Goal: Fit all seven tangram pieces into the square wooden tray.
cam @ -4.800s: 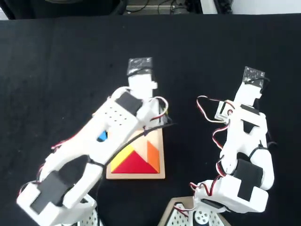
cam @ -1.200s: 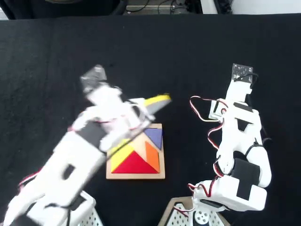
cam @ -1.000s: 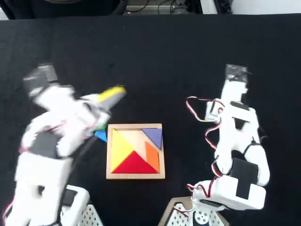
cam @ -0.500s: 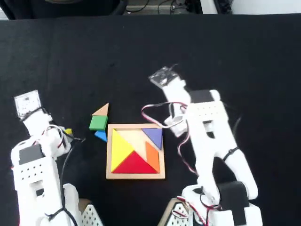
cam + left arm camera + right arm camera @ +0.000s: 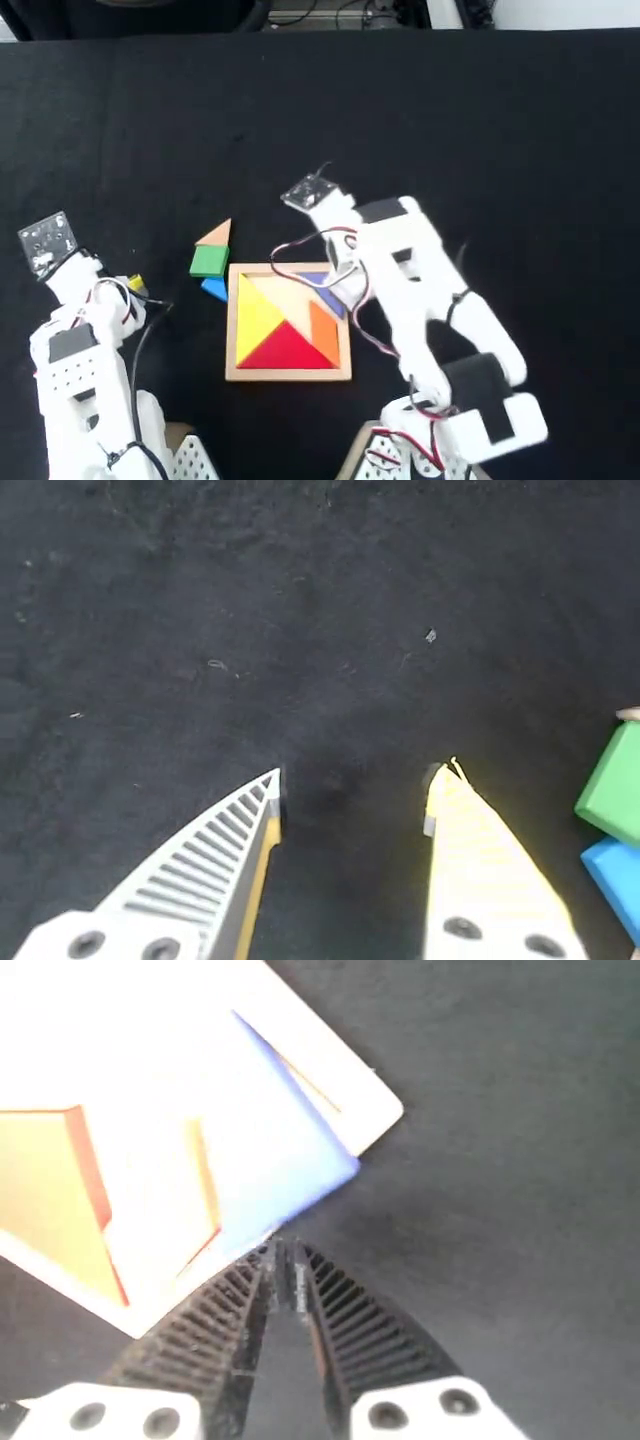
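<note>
The square wooden tray (image 5: 289, 374) holds a yellow triangle (image 5: 255, 314), a red triangle (image 5: 290, 348), an orange piece (image 5: 325, 330) and a purple triangle (image 5: 322, 286). A tan triangle (image 5: 214, 234), a green square (image 5: 208, 261) and a small blue piece (image 5: 214, 288) lie on the cloth just left of the tray. My right gripper (image 5: 290, 1260) is shut with nothing in it, its tips at the tray's rim (image 5: 380, 1110) beside the purple triangle (image 5: 300, 1155). My left gripper (image 5: 358, 775) is open over bare cloth at the far left, with the green square (image 5: 612, 792) and blue piece (image 5: 615, 872) off to its side.
The table is covered in black cloth (image 5: 450, 120). The right arm (image 5: 400, 260) leans over the tray's far right corner. The left arm (image 5: 75, 340) stands at the near left. Both arm bases sit at the near edge.
The left arm swung away from over the tray to the far left. The right arm swung left from the right side until its gripper reached the tray's far right corner.
</note>
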Controlling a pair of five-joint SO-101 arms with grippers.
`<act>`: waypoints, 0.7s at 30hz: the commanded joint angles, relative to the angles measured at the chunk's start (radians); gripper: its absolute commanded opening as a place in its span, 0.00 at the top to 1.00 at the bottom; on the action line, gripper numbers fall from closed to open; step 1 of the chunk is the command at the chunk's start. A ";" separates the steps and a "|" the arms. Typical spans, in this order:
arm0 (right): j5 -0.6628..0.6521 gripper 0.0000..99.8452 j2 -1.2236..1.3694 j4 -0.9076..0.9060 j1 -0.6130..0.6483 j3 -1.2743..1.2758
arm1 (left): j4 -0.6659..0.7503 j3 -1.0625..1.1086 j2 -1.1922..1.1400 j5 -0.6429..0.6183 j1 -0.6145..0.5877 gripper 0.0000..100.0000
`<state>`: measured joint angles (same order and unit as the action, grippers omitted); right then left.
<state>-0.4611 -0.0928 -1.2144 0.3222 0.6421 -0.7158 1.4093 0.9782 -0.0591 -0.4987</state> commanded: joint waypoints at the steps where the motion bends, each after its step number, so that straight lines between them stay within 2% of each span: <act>1: 0.028 0.99 0.022 0.011 0.020 -0.087 | 0.017 -0.004 0.002 -0.009 0.018 0.77; 12: 0.029 0.99 0.065 -0.009 0.127 -0.130 | 0.017 -0.002 0.002 -0.009 0.018 0.77; 18: 0.028 0.99 -0.030 -0.213 0.109 -0.252 | 0.017 -0.002 0.002 -0.009 0.018 0.77; 21: 0.077 0.99 -0.097 -0.239 0.172 -0.282 | 0.017 -0.002 0.002 -0.009 0.018 0.77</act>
<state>-0.4227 -0.1097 -1.4216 0.4434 0.4258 -0.7158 1.4093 0.9782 -0.0591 -0.4910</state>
